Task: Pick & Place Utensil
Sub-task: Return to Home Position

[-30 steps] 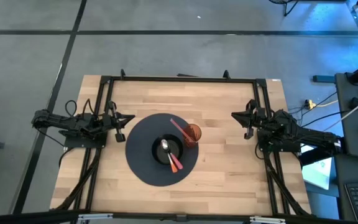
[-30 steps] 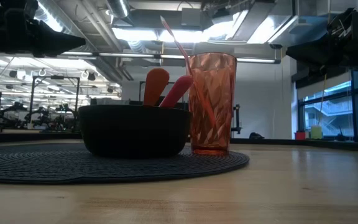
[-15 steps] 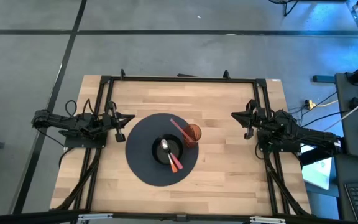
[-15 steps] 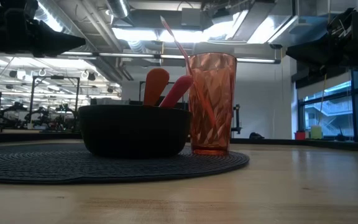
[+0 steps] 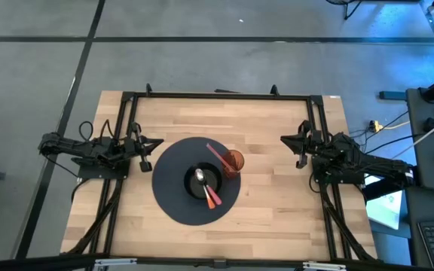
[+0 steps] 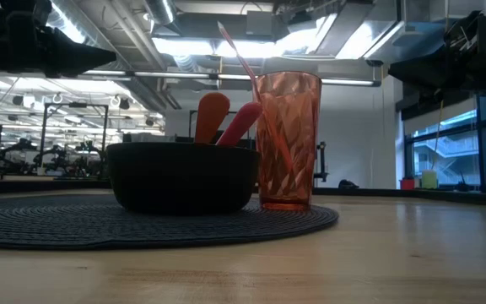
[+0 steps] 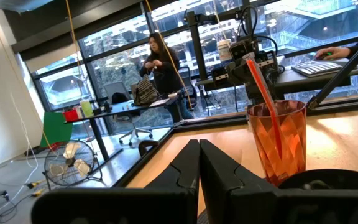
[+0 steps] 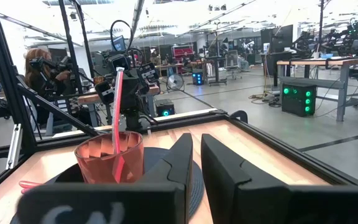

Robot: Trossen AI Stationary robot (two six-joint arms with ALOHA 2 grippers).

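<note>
Left fingers, right fingers — opposite sides, seemingly together

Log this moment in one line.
left gripper: parked, left edge | right gripper: parked, right edge | black bowl: orange spoon inside

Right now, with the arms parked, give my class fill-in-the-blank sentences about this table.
The metal spoon lies in the black ___.
The pink handle stands in the orange ___.
Both vessels stand on a round dark ___.
At the sides of the table, left gripper and right gripper hold ___.
Missing: bowl, cup, mat, nothing.
</note>
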